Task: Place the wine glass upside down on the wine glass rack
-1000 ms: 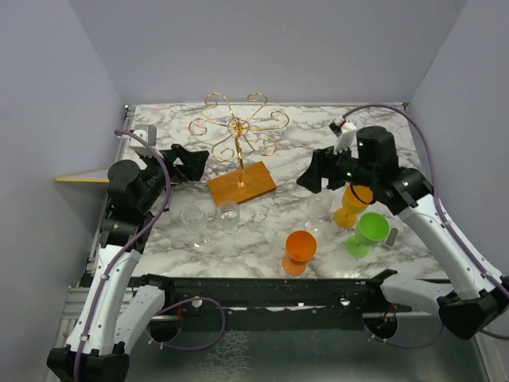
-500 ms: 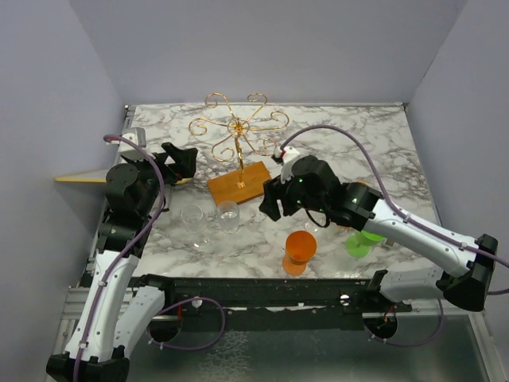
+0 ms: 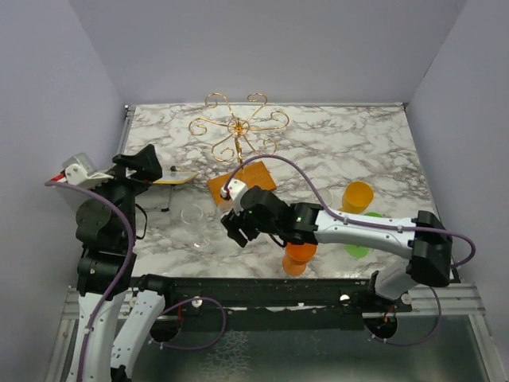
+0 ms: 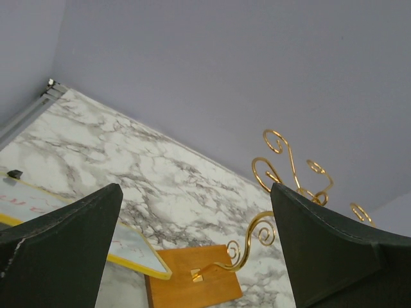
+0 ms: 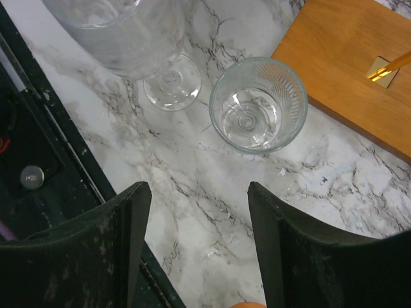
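**Wine glass** (image 5: 259, 104): upright on the table, just beside the rack's (image 3: 238, 127) wooden base, not yet held. Right gripper (image 5: 198, 192), jaws spread, has swung in from the right and is now nearing it; a grasp looks imminent. Left gripper (image 4: 196, 212), jaws spread and empty, has drawn back.
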Available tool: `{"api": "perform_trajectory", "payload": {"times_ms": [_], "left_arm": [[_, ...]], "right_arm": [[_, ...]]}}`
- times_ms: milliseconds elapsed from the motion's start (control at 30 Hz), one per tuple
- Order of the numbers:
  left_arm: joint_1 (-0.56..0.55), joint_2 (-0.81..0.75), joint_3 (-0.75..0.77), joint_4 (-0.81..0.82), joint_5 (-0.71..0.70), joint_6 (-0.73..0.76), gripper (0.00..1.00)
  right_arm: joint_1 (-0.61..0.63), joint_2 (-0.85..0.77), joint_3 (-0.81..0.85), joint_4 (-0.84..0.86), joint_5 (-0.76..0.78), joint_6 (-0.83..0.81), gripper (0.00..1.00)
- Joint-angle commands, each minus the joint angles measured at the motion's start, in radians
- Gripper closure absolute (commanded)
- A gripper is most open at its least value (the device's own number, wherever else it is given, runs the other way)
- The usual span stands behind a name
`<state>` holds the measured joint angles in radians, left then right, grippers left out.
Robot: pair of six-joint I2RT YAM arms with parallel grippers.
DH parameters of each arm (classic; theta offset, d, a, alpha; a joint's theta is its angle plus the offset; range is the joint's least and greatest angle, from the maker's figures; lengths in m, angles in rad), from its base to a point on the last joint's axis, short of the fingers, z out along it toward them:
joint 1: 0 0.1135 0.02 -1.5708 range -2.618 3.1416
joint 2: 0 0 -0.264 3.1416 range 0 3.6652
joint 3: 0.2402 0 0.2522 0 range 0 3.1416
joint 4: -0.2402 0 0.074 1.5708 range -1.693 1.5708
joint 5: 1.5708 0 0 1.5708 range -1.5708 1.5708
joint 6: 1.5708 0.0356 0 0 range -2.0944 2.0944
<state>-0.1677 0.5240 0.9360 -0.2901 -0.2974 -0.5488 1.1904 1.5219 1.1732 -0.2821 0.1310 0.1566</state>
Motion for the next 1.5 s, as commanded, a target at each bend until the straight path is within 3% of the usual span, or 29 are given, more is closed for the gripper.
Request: {"api": "perform_trajectory", "payload": {"times_ms": [0,133,267,700,867,1067,1233,1467], "left_arm": [[-0.004,-0.057,0.052,-0.056,-0.150,-0.038,0.01],[-0.005,-0.064,0.074,-0.089,-0.198,-0.028,0.01],[-0.008,-0.072,0.066,-0.088,-0.213,-0.020,0.01],[-0.016,-0.065,0.052,-0.089,-0.217,-0.012,0.01],[-0.016,-0.065,0.047,-0.089,-0.212,-0.016,0.01],[-0.016,-0.061,0.043,-0.089,-0.200,-0.025,0.01],[-0.016,-0.062,0.047,-0.093,-0.174,-0.034,0.01],[-0.016,-0.082,0.047,-0.101,-0.135,-0.101,0.01]], "right_arm": [[0.002,0.082,0.064,0.093,-0.019,-0.055,0.33],[0.002,0.139,0.105,0.102,-0.024,-0.081,0.37],[0.003,0.185,0.142,0.087,-0.011,-0.098,0.49],[0.005,0.314,0.180,0.059,0.054,-0.102,0.55],[0.005,0.317,0.185,0.029,-0.005,-0.135,0.72],[0.005,0.297,0.182,-0.013,-0.026,-0.147,0.99],[0.004,0.246,0.154,-0.009,-0.019,-0.147,0.99],[0.005,0.030,0.009,0.112,-0.032,-0.135,0.99]]}}
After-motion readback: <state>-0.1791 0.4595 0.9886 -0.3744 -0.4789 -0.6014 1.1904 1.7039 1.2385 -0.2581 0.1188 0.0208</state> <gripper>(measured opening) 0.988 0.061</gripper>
